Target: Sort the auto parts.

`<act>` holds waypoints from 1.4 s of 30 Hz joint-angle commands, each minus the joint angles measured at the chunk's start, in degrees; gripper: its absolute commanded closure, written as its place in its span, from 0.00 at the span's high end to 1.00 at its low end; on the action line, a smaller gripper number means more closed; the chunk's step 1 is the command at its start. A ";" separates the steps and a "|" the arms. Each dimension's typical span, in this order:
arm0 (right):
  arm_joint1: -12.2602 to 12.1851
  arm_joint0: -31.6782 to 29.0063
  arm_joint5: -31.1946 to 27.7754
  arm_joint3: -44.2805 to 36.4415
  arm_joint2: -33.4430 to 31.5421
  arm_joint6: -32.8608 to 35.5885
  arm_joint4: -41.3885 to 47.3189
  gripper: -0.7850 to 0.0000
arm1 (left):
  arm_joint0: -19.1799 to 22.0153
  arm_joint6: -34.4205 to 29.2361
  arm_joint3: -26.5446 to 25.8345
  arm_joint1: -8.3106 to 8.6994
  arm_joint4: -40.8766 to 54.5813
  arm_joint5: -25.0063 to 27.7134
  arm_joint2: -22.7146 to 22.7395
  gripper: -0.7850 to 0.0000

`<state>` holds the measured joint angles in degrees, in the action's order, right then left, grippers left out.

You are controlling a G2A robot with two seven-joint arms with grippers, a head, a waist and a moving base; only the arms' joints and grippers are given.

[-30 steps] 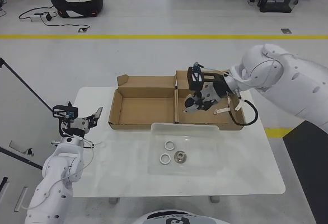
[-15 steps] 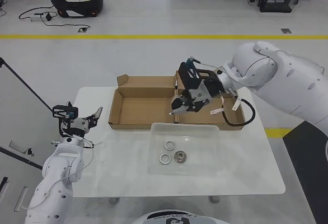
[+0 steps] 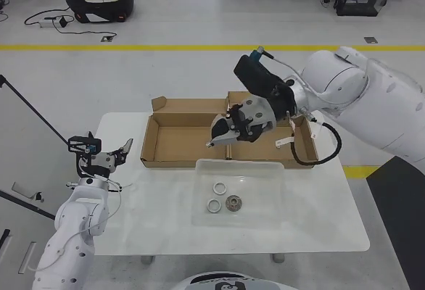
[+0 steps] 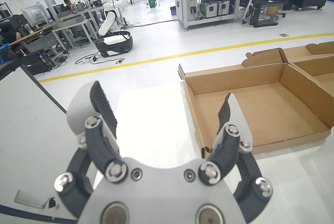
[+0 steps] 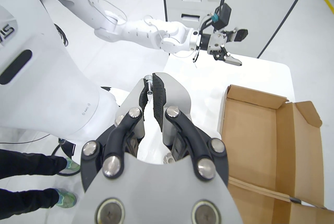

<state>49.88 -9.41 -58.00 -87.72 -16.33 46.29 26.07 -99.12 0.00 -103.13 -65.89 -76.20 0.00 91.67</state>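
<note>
We find the right gripper [image 5: 150,80] closed narrowly on a small bolt [image 5: 148,85], raised over the left cardboard box [image 3: 183,143] near its dividing wall, the left gripper [image 4: 161,90] wide and idle; we advise lowering inside the walls before release.

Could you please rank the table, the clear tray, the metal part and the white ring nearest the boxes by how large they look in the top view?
1. Table
2. Clear tray
3. Metal part and white ring: these look about alike, too close to rank.
</note>
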 commanded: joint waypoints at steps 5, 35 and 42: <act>-0.05 -0.50 0.00 -0.24 -0.84 0.00 0.83 0.00 | 0.00 0.00 0.00 0.00 0.00 0.00 0.00 1.00; -0.65 -11.21 0.00 -7.98 -12.87 -10.73 3.68 0.00 | 0.00 0.00 0.00 0.00 0.00 0.00 0.00 1.00; 0.50 -18.16 0.00 -12.34 -20.91 -10.33 6.85 0.00 | 0.00 0.00 0.00 0.00 0.00 0.00 0.00 1.00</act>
<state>50.11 -26.56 -58.00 -99.35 -35.86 35.88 32.14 -99.12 0.00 -103.13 -65.89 -76.20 0.00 91.67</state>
